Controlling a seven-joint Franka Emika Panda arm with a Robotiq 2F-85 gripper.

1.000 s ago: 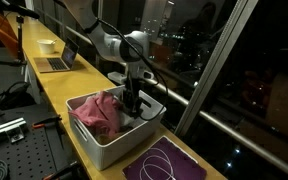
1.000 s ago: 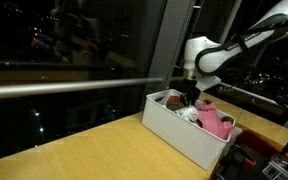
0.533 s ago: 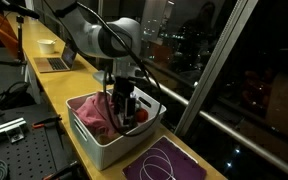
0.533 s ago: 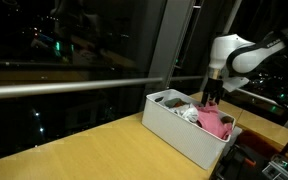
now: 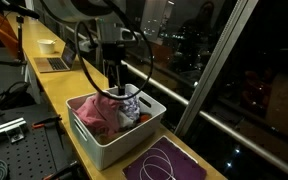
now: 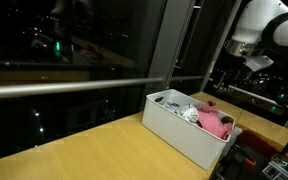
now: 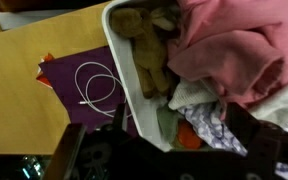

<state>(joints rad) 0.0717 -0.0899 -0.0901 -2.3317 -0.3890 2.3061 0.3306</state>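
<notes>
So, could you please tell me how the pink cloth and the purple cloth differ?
The pink cloth lies crumpled inside the white bin; the purple cloth lies flat beside it. The purple cloth carries a white cable; the pink cloth carries none. Both are fabric.

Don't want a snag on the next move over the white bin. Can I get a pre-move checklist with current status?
1. pincer open and empty: ok. The wrist view shows its fingers apart with nothing between them.
2. Pincer clear of the white bin: ok. It hangs above the contents and touches nothing.
3. pink cloth inside the bin: ok. It is heaped at one end.
4. brown plush toy exposed: ok. It lies uncovered along the bin wall.
5. white cable out of the way: ok. It is coiled on the purple mat, outside the bin.
6. Anything buried under the cloth: cannot tell.
</notes>
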